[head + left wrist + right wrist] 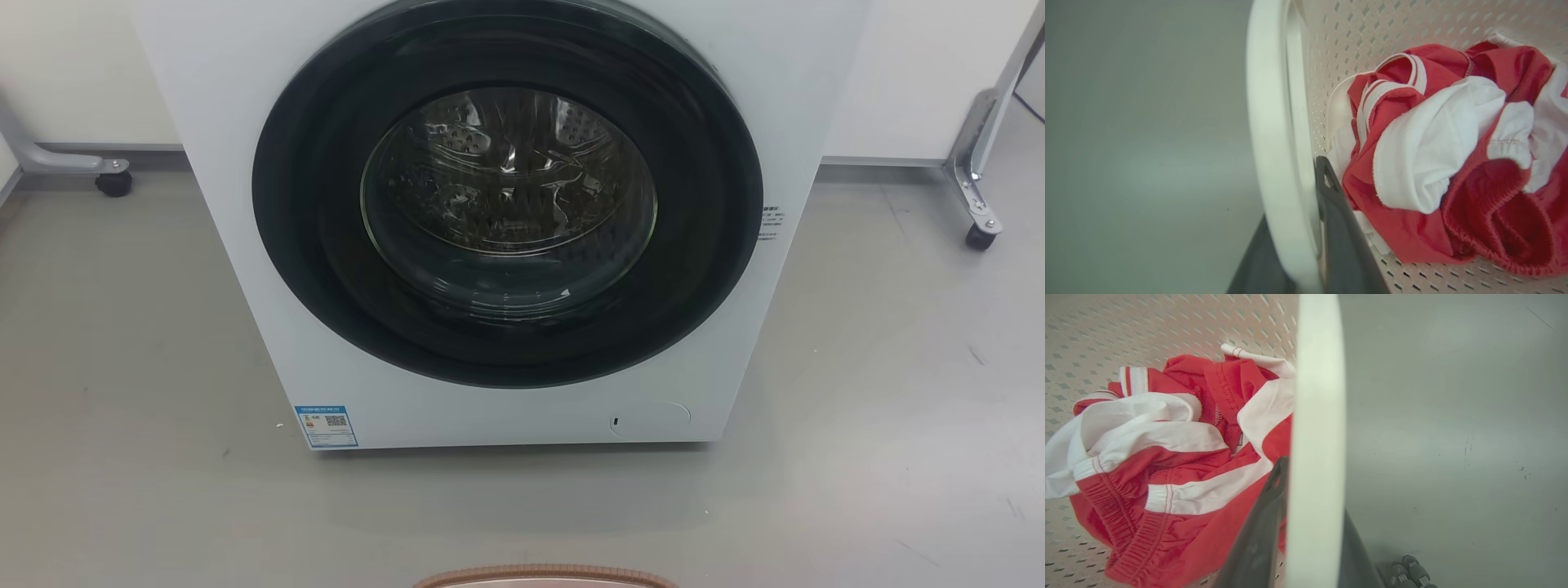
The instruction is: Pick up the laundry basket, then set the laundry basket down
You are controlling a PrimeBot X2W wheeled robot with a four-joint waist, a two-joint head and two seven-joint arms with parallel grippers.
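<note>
The brown woven-look rim of the laundry basket (545, 576) peeks in at the bottom edge of the head view, in front of the washing machine. In the left wrist view my left gripper (1302, 192) is shut on the basket's white loop handle (1274, 122), one dark finger inside the perforated cream wall (1372, 24), the other outside. My right gripper (1314, 490) is shut the same way on the other white handle (1316, 396). Crumpled red and white clothes (1453, 155) (1167, 457) lie inside the basket.
A white front-loading washing machine (506, 220) with its round dark door shut stands straight ahead on the grey floor (122, 367). Castor legs of metal frames stand at the far left (114, 181) and far right (980, 220).
</note>
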